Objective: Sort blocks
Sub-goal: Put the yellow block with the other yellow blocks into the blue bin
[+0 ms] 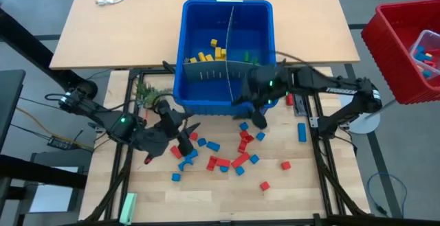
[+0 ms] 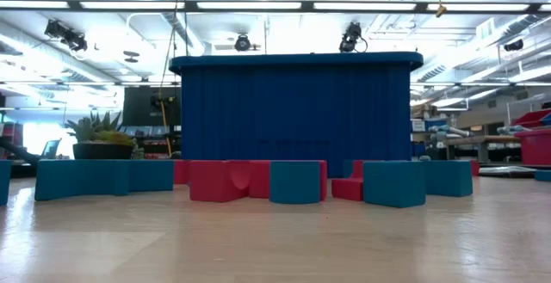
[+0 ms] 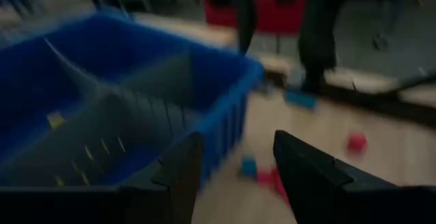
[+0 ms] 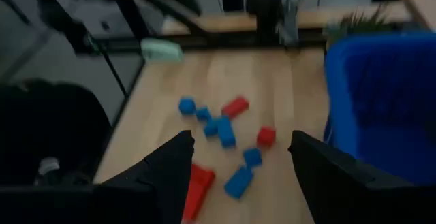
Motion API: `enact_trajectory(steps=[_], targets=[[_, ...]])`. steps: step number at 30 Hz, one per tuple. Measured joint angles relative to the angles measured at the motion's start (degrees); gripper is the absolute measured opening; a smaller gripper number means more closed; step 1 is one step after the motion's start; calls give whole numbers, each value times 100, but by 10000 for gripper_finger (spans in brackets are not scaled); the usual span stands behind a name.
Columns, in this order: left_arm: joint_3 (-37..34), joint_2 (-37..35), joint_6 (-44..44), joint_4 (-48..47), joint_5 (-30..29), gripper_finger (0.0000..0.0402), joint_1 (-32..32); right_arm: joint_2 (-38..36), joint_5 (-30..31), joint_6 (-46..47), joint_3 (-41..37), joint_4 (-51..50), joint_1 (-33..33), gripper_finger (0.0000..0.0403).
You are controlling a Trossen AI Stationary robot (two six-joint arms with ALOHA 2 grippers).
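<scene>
Both jaws open, 2 arms, 1 bin (image 1: 227, 20)

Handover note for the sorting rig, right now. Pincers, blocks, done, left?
Left pincer: open, empty, over the table beside the blue bin.
Right pincer: open, empty, at the bin's front wall, above the loose blocks.
Done: yellow blocks in the bin's left compartment, green blocks in its right one.
Left: red blocks and blue blocks scattered on the table in front of the bin.
</scene>
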Motion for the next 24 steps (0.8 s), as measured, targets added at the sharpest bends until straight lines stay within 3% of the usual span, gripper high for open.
enact_trajectory(steps=[5,9,19,24], targets=[[-2,0,-1213,-1438,915,192,110,2,993,28,-384,-49,649,230],[-17,27,-1639,-2059,1438,192,117,2,1486,34,-739,88,879,226],[-766,549,-1451,-2035,2911,192,260,4,1695,189,-1879,1071,1051,215],[-1389,716,-1400,-1175,3472,192,416,6,1697,185,-1997,1150,1055,212]])
